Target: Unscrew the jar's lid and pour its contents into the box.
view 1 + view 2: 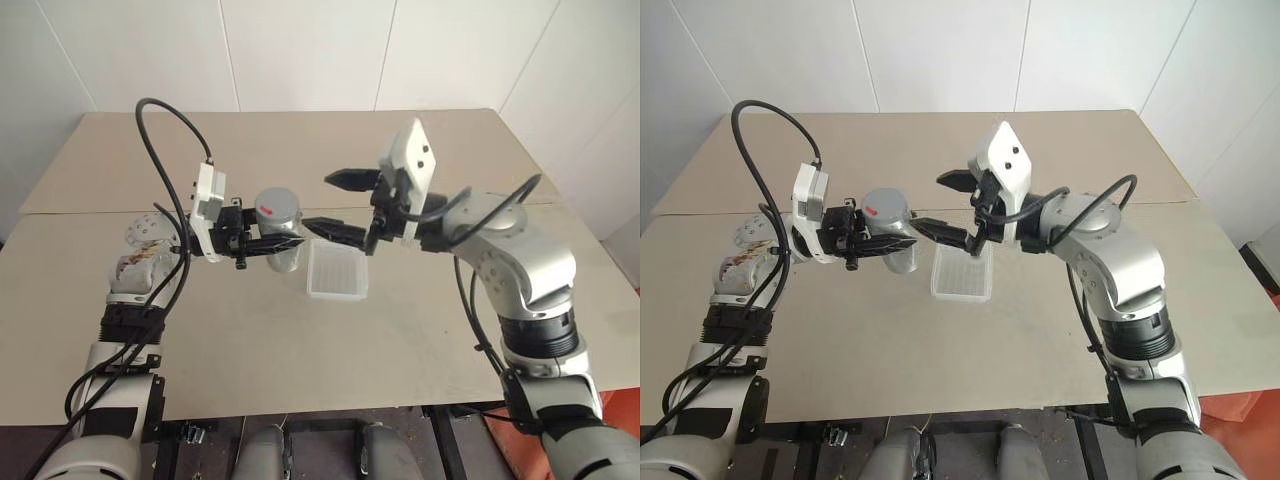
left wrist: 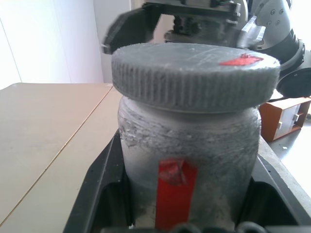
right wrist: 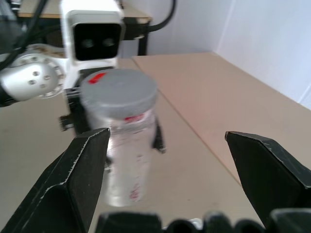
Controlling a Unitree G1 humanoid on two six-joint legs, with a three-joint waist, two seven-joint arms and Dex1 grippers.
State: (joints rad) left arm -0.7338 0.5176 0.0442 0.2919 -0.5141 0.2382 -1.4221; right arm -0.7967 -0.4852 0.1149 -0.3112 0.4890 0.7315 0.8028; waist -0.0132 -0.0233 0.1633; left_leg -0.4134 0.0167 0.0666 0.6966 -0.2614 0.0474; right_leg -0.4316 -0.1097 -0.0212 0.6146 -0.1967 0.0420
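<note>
Jar (image 1: pixel 281 232) sits clamped upright in our left gripper (image 1: pixel 262 246), raised above the table (image 1: pixel 420 340), grey lid (image 1: pixel 277 207) on. Our right gripper (image 1: pixel 343 205) hangs just beside it, fingers wide apart, empty. Risk: we close off-centre and the lid slips, or twisting turns the jar in our clamp. Contents we can't make out; the box (image 1: pixel 337 270) below looks empty.

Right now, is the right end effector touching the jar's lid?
Apart. In the right wrist view the right end effector stands open, and the lid sits beyond its fingers with tabletop showing between.
</note>
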